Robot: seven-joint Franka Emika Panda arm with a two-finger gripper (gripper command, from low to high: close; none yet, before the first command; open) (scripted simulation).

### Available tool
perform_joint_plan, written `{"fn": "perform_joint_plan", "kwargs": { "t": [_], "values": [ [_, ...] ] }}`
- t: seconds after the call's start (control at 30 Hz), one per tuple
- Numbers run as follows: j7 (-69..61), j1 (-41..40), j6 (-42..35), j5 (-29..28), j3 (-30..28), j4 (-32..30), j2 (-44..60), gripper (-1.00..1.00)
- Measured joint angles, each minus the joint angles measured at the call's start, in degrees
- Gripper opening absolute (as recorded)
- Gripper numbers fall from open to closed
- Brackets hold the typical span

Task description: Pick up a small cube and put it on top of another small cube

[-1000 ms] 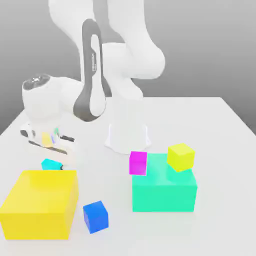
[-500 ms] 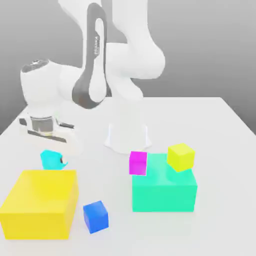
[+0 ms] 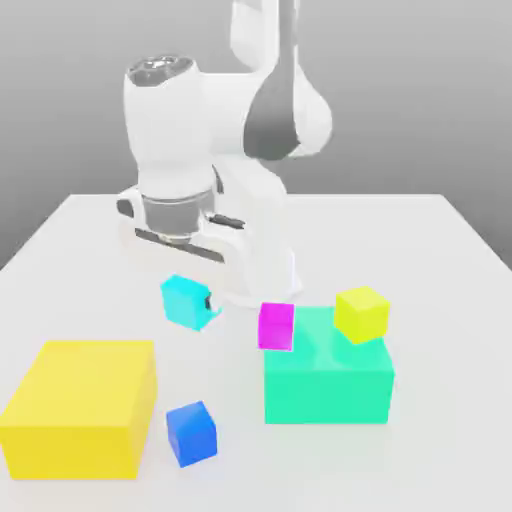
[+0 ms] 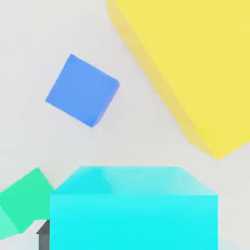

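Small cube (image 3: 186, 302) cyan; other cubes blue (image 3: 191, 433), magenta (image 3: 276, 326), yellow (image 3: 361, 314); large blocks yellow (image 3: 82, 408), turquoise-green (image 3: 326, 385).

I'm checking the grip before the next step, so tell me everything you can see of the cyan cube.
The cyan cube is small, plain and evenly coloured, with flat faces, straight edges and a smooth, plastic-like look. It is held in the air by the pincer, shut on it, slightly tilted in the exterior view. There it appears above the blue cube and to the exterior view's left of the magenta one.

Smooth, matt blue cube (image 3: 192, 433)
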Motion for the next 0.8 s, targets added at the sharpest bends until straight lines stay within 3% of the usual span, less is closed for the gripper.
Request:
{"fn": "perform_joint_plan", "kwargs": {
  "t": [0.43,0.63,0.67,0.8],
  "values": [
    [23.4,17.4,-10.0,12.8,18.4,-0.3,-14.6,-1.0],
    [25.5,17.9,0.2,15.2,22.7,-3.9,-8.3,-1.0],
    [25.5,17.9,2.5,15.5,23.2,-4.6,-6.6,1.0],
    [25.5,17.9,2.5,15.5,23.2,-4.6,-6.6,1.0]
  ]
}}
